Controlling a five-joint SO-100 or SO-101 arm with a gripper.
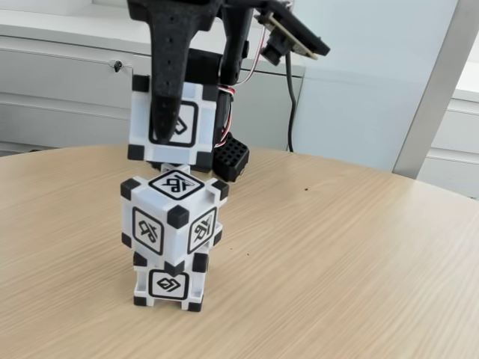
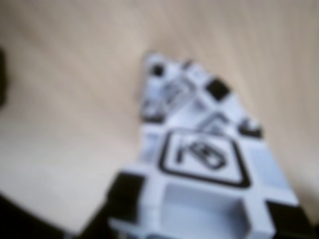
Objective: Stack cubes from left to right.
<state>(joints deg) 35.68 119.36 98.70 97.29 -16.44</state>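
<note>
**Third cube held over a two-cube stack**

In the fixed view, a pale wood-grain worktop point(image 1: 352, 262) with a curved far edge fills the lower part of the scene. Behind it on the left runs a white cabinet point(image 1: 67, 82) with drawer fronts; further right stands a plain light wall point(image 1: 359, 90), then a grey upright frame point(image 1: 438, 90) at the right side. A black cable point(image 1: 290, 105) hangs down in front of the wall.

On the left half of the worktop stand two cubes, one on the other. The bottom cube point(image 1: 169, 286) sits square, one symbol face toward the camera. The middle cube point(image 1: 174, 217) rests on it turned, so a vertical edge faces the camera and its top symbol reads as a diamond. The cubes have no long axis; the stack itself runs upright.

Above them the top cube point(image 1: 174, 123) is carried by the black hand point(image 1: 168, 123), one finger point(image 1: 166, 75) lying down across its front face; the hand is closed onto this cube. Its underside is at or just above the middle cube's top; contact cannot be told.

The blurred wrist view looks down over the top cube point(image 2: 204, 159) to the cubes beneath point(image 2: 184, 94) and the worktop point(image 2: 75, 99).
</note>
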